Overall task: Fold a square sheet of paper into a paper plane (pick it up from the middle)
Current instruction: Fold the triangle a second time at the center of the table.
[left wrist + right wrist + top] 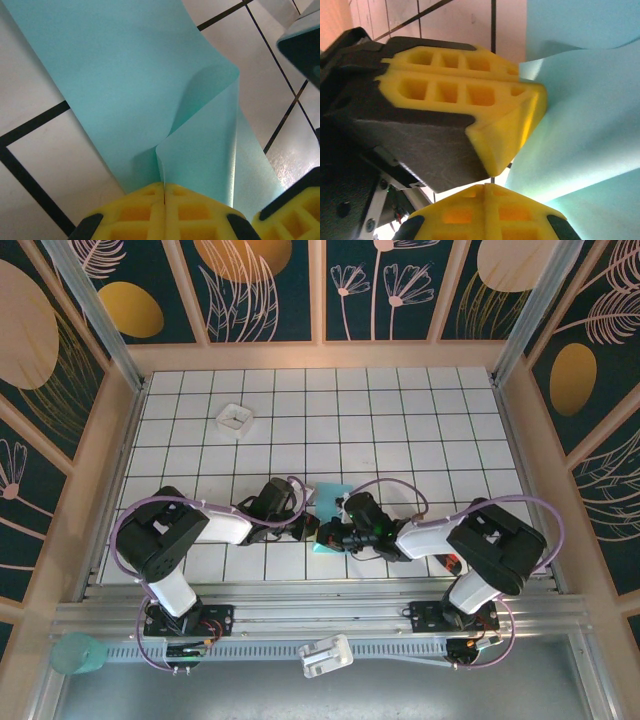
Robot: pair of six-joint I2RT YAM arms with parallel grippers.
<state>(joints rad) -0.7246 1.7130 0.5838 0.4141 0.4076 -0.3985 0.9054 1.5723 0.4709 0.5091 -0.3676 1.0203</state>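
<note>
Turquoise square sheet of paper [333, 493] lies near the table's [400, 420] near edge; left wrist: left gripper [164, 192] pinches a raised fold; right wrist: right gripper [486, 192] closed at the sheet, hold unclear; judged first crease, next press flat.

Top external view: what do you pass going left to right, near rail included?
Mint-green round object → small white square tray → turquoise-blue square sheet of paper → red-and-black pen-like tool.

The paper [115, 75] is turquoise, the left pincer [164, 197] yellow (black backing).
</note>
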